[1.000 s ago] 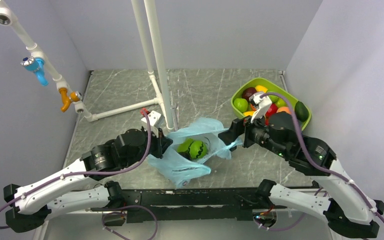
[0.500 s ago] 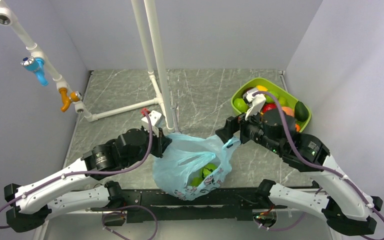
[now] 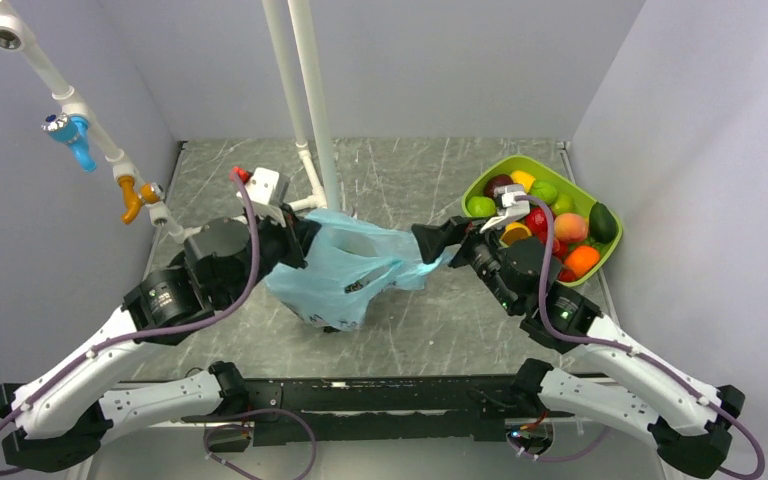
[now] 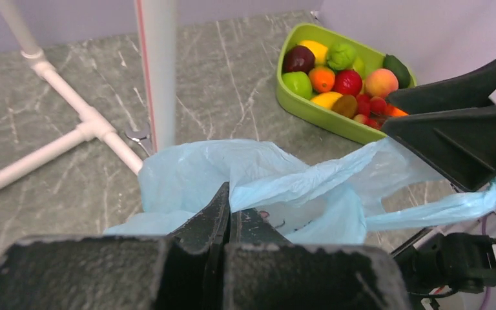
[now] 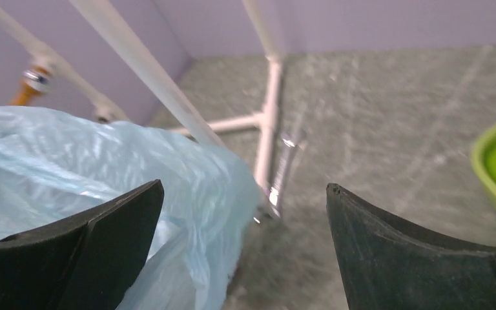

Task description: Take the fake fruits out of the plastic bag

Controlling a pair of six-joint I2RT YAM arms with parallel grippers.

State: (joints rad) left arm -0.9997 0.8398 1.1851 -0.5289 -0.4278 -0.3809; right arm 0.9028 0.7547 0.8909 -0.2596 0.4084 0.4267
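The light-blue plastic bag (image 3: 338, 268) hangs stretched between my two grippers above the table. On its left rim my left gripper (image 3: 298, 243) is shut, and the pinched film shows at the fingertips (image 4: 229, 194). My right gripper (image 3: 428, 243) stands open, with the bag's handle (image 4: 439, 210) looped over one finger (image 4: 465, 139). In the right wrist view the bag (image 5: 103, 168) lies against the left finger, with the jaws (image 5: 244, 187) wide apart. No fake fruits show inside the bag. Other fake fruits (image 3: 545, 215) fill the lime-green tray (image 3: 487, 184).
A white pipe frame (image 3: 305, 100) rises at the back centre, with a blue valve (image 3: 75, 135) and an orange tap (image 3: 132, 200) on its left branch. A metal wrench (image 4: 139, 135) lies by the pipe foot. Grey walls close in on three sides.
Both grippers have carried the bag back toward the pipe, the left one also rising. The green fruits seen in its open mouth are now hidden.
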